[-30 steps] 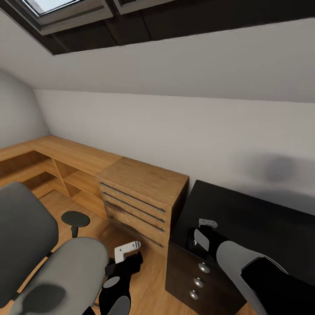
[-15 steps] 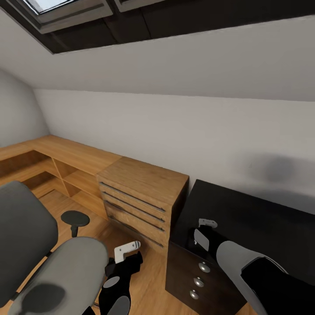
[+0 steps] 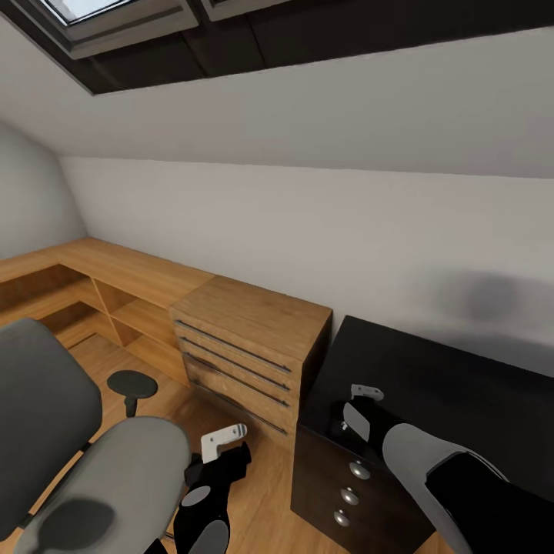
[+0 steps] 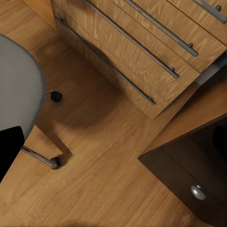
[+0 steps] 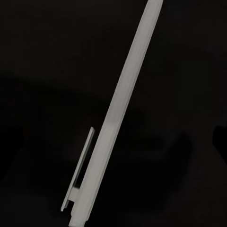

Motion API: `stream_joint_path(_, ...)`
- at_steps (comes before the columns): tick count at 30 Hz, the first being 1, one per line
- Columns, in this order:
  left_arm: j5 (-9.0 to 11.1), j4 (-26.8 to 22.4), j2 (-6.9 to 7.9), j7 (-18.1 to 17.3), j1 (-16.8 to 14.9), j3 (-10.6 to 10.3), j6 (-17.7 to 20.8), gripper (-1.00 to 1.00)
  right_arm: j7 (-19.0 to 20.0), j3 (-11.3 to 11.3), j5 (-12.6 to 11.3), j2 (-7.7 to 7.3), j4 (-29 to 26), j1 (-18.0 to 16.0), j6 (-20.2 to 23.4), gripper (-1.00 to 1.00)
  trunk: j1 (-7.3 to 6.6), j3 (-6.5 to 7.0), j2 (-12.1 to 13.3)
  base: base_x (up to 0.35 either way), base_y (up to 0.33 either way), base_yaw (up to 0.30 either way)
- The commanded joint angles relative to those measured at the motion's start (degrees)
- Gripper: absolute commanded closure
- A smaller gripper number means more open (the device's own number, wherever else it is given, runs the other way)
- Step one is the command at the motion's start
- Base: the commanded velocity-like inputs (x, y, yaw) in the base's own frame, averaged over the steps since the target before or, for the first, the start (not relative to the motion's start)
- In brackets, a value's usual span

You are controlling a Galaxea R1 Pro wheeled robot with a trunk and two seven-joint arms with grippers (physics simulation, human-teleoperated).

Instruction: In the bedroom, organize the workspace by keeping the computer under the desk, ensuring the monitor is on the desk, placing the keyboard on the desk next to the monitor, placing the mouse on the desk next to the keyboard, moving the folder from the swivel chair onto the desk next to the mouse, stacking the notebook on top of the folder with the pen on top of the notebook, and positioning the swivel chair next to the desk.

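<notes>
Right gripper point(image 3: 362, 400) hanging over desk point(image 3: 462, 385) at lower right of head frame; jaw state unclear. Pen point(image 5: 120, 113) lying on black top, close beneath. Left gripper point(image 3: 223, 440) hovering lower centre beside swivel chair point(image 3: 100, 477); grip unreadable.

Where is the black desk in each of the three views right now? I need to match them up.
Head view: the desk fills the lower right, its drawer unit beside the wooden drawer chest.
Left wrist view: its drawer unit sits at the lower right corner, with one round knob.
Right wrist view: its dark top lies behind the pen.
Shared landmark: the wooden drawer chest, in the head and left wrist views.
</notes>
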Motion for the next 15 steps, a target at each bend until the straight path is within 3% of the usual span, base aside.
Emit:
stream_joint_path(1,0.23,-0.08,0.05,0.40,-0.07,-0.10,0.31,-1.00,-0.08,0.48,-0.41,-0.13,-0.11,-0.03,0.38,-1.00,0.00,-0.07,-0.05,0.000,0.000,0.000)
stream_joint_path(15,0.23,-0.08,0.05,0.40,-0.07,-0.10,0.31,-1.00,2.48,0.45,-1.55,-1.36,-0.04,-0.05,0.46,-1.00,0.00,-0.07,-0.05,0.000,0.000,0.000)
